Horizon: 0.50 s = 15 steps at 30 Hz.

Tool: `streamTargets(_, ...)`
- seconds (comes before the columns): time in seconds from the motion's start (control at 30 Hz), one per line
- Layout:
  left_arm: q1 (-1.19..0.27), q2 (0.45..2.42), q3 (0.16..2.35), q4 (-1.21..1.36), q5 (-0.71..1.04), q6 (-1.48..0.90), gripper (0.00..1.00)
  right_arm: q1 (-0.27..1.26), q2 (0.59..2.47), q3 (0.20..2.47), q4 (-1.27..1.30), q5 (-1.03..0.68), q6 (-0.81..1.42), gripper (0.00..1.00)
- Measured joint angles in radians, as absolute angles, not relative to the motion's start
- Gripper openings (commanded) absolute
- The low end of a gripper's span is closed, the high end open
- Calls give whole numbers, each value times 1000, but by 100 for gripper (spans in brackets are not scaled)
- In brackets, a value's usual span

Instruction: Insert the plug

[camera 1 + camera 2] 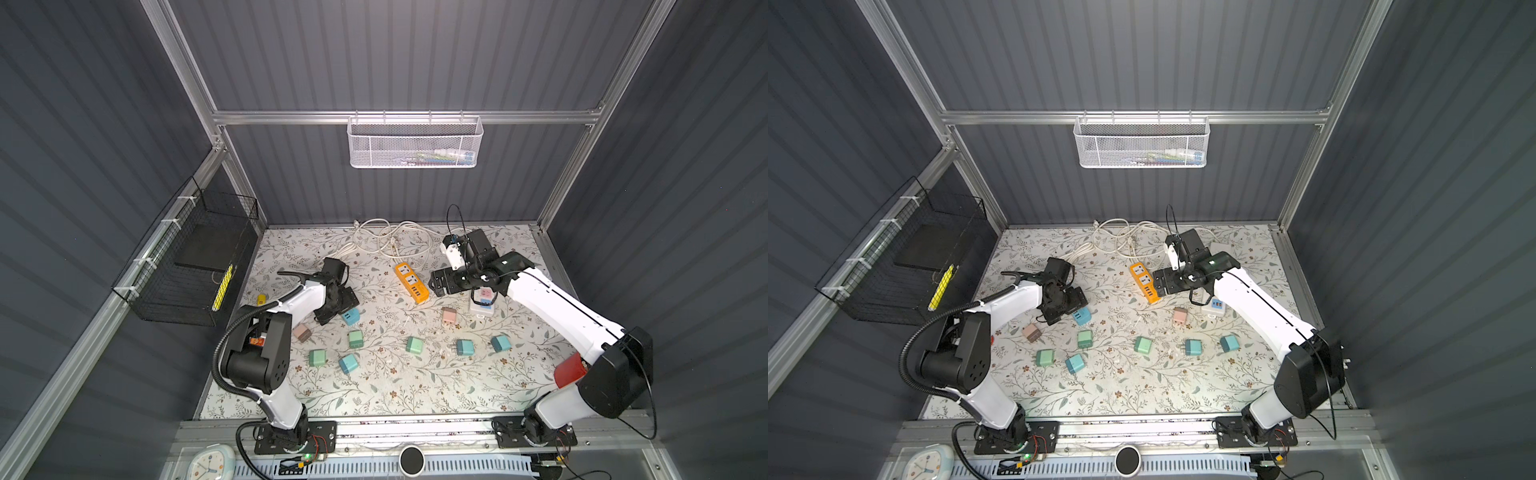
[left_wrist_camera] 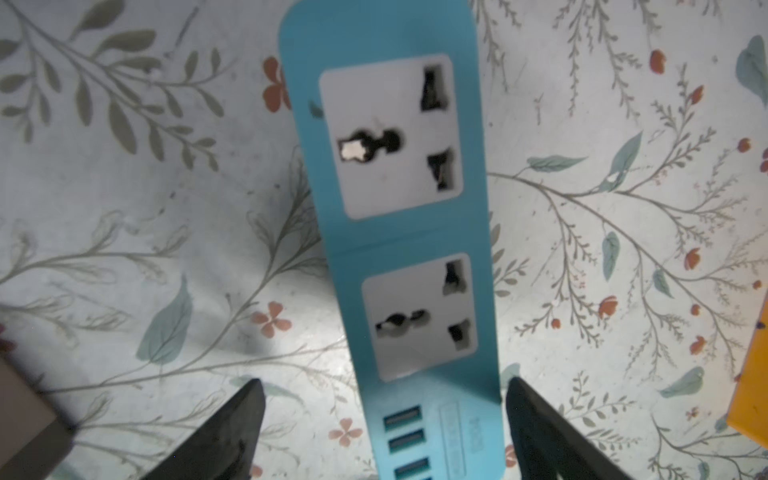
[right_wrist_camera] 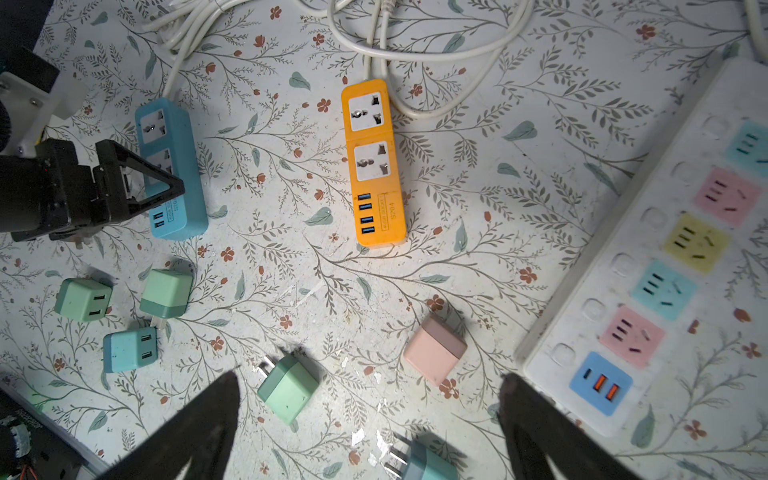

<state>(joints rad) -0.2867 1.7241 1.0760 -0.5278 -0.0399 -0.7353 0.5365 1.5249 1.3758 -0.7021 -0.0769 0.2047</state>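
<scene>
A pink plug [image 3: 434, 351] and a green plug [image 3: 286, 392] lie loose mid-table [image 1: 415, 386]. Near them is the right gripper [image 3: 369, 379], its fingers spread wide and holding nothing. The left gripper [image 2: 384, 384] is also released. It straddles the USB end of the blue power strip [image 2: 395, 208] toward the left edge, and whether it touches the strip is unclear. An orange power strip [image 3: 374, 166] lies nearer the back edge. The white mesh basket [image 1: 415, 143] holds indistinct items, and the black wire basket [image 1: 187, 266] holds a yellow object [image 1: 222, 286].
</scene>
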Motion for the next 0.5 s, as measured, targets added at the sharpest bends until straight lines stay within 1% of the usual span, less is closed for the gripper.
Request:
streamTargets(0.1,-287,1770,1090,-524,-41,-720,87,537,1524,1369,-683,-94,204,97)
streamTargets(0.13,-287,1777,1099,-524,-40,-716,85,537,1523,1367,-677,-100,205,97)
streamTargets(0.17,-287,1785,1108,-524,-41,-711,81,537,1523,1365,-673,-104,205,97)
streamTargets(0.37,-287,1823,1148,-515,-16,-691,52,537,1523,1363,-663,-110,204,93)
streamTargets(0.5,-291,1821,1164,-515,-7,-693,47,537,1523,1363,-659,-112,200,89)
